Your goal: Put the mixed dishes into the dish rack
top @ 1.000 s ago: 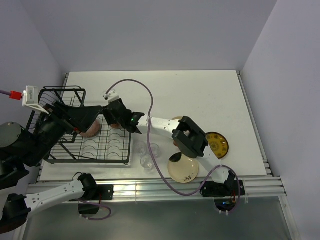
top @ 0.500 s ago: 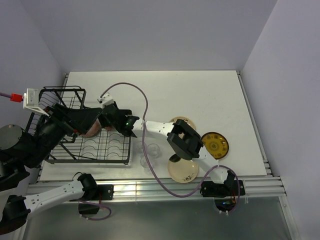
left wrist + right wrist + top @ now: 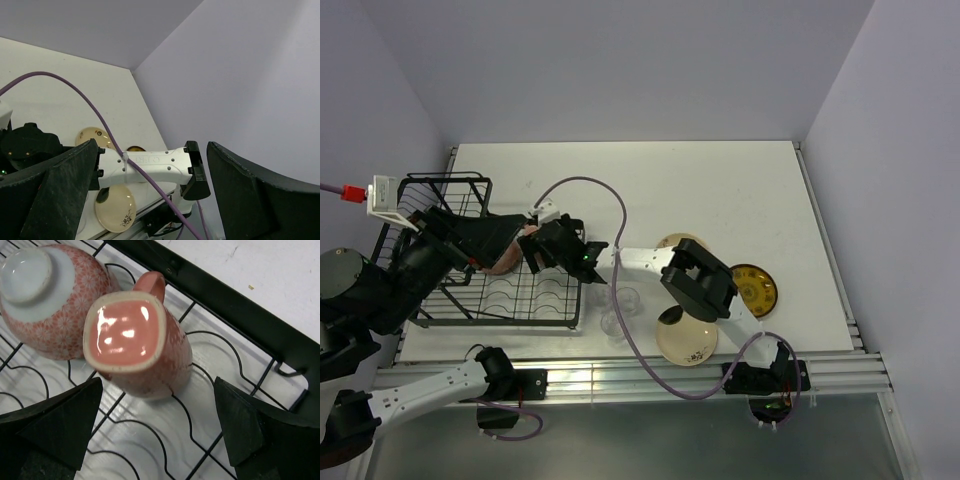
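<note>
Rack (image 3: 535,295) sits at the left edge of the tabletop (image 3: 720,190), with its raised basket end at the left side. A pink mug and a pink bowl are on the rack's grid base, both inverted with bases up. The handled mug (image 3: 136,342) has its handle pointing toward the rack's black frame bar. The bowl is just beside it; whether they touch cannot be resolved. The right gripper (image 3: 157,385) hangs over the handled mug with its fingers (image 3: 55,427) wide. The mug lies in the gap in the wrist view, with no contact seen on either side. The left gripper (image 3: 151,150) is above the rack, aimed across the tabletop. Its fingers are wide with nothing between them, and the right arm's white link crosses behind the gap. Off the rack, on the tabletop: clear glasses (image 3: 628,298) are clustered just right of the rack's right edge; at least two can be told apart. The near plate (image 3: 688,343), cream, is at the front edge. The far plate (image 3: 672,241), cream, is partly hidden under the right arm. The yellow plate (image 3: 756,290) is right of both, near but apart. A small dark item touches the near plate's left rim; it is too small to identify. A purple cable (image 3: 610,185) loops from the right wrist over the tabletop.
</note>
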`<action>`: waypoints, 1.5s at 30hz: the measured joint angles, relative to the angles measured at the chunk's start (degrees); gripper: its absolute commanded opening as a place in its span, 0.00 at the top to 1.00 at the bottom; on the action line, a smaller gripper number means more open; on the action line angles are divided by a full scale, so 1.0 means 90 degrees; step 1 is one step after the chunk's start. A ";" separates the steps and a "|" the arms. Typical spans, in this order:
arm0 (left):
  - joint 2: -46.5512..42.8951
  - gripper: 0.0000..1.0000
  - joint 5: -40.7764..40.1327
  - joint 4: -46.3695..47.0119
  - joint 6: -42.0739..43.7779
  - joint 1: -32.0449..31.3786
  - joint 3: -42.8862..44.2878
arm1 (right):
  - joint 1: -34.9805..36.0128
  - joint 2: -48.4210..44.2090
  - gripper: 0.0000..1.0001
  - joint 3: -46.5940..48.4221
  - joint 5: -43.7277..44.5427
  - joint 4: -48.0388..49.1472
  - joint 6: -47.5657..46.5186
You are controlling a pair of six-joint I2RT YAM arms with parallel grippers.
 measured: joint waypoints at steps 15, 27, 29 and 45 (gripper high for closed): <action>0.0044 0.03 0.0068 0.0185 0.0039 -0.0002 -0.0136 | 0.0002 -0.0993 0.90 -0.0629 -0.0364 -0.0078 -0.0046; 0.0095 0.04 0.0015 0.0182 0.0066 -0.0002 -0.0087 | -0.0085 -0.0345 1.00 -0.0080 -0.0245 -0.0780 -0.0019; 0.0097 0.04 0.0017 0.0177 0.0066 -0.0002 -0.0085 | -0.0107 -0.0153 1.00 0.0168 -0.0238 -0.0894 -0.0051; 0.0160 0.03 -0.0029 0.0148 0.0063 -0.0002 -0.0036 | -0.0253 0.1205 1.00 0.2346 -0.1156 -0.1314 -0.0070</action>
